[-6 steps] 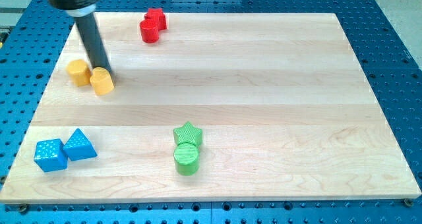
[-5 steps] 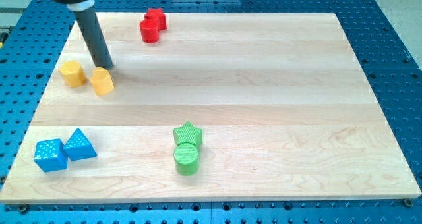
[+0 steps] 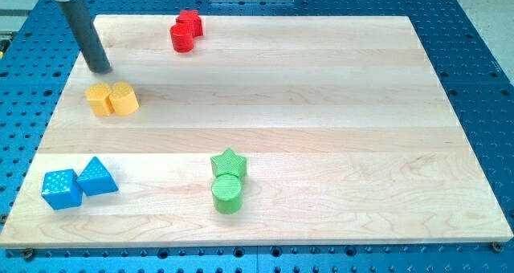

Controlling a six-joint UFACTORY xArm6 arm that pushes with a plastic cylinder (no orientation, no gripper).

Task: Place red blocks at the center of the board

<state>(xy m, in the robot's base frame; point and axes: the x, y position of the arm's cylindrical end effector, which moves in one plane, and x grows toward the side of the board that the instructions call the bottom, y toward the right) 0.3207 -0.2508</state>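
No hand here, just my tip (image 3: 99,68), bare, just behind the two touching yellow blocks (image 3: 112,99). Red blocks (image 3: 185,30), touching, sit near the table's (image 3: 337,104) top edge, right of the tip; centre not reached.

My tip (image 3: 101,67), rod seemingly tilted

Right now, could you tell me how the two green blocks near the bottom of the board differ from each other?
The green star block has pointed arms, while the green cylinder block is round with a flat circular top. The green star block sits nearer the view's top and the green cylinder block nearer the view's bottom, just below it. Both share the same green and stand touching. My tip is far from both, at the view's upper left.
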